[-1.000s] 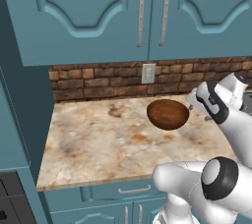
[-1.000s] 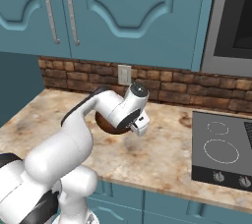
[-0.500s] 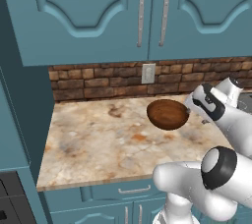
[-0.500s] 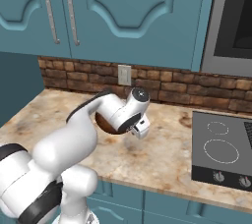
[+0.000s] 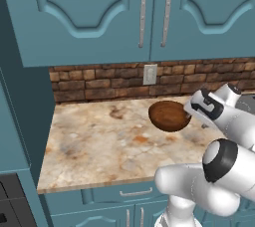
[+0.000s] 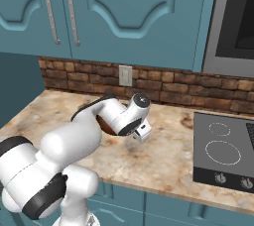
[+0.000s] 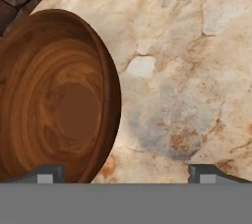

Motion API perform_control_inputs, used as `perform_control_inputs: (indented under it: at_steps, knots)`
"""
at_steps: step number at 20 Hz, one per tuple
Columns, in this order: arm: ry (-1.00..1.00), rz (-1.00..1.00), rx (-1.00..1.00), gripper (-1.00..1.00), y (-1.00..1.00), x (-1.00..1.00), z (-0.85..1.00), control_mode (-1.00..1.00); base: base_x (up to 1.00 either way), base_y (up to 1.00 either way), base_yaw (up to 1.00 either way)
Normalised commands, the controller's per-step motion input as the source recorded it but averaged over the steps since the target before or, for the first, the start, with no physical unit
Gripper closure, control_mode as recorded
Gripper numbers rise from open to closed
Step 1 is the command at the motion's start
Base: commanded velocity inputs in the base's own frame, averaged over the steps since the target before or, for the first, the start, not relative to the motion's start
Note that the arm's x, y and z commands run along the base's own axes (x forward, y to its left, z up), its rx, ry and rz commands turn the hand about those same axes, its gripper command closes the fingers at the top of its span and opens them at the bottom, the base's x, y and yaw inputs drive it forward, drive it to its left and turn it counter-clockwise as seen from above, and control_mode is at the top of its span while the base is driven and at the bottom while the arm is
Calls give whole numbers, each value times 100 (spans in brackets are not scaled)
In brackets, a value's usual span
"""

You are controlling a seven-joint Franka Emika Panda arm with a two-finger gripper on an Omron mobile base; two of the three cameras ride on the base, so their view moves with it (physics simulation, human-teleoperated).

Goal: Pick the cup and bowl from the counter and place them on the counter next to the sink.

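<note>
In the hand view the bowl [image 7: 54,100] fills the left of the frame on the tabletop [image 7: 197,70], its rim crossing the left fingertip, probably not yet between the tips. The pincer [image 7: 125,173] stands wide, empty.

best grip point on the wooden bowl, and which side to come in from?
Probably the rim. The bowl is wide and shallow, too broad to span, so pinch its thin wall: one finger inside, one outside. The edge nearest the gripper suits best, coming from above; the open fingertips already straddle it in the hand view.
</note>
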Motion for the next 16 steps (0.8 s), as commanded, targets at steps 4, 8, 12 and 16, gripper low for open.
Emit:
perform_control_inputs:
  at_steps: [4, 8, 12, 16]
  knots:
    - [0, 0, 0, -100, 0, 19, -12, -100, 0, 0, 0]
    - [0, 0, 0, -100, 5, 17, -1, -100, 0, 0, 0]
    - [0, 0, 0, -100, 6, 16, -1, -100, 0, 0, 0]
    - [0, 0, 0, -100, 5, 15, -5, -100, 0, 0, 0]
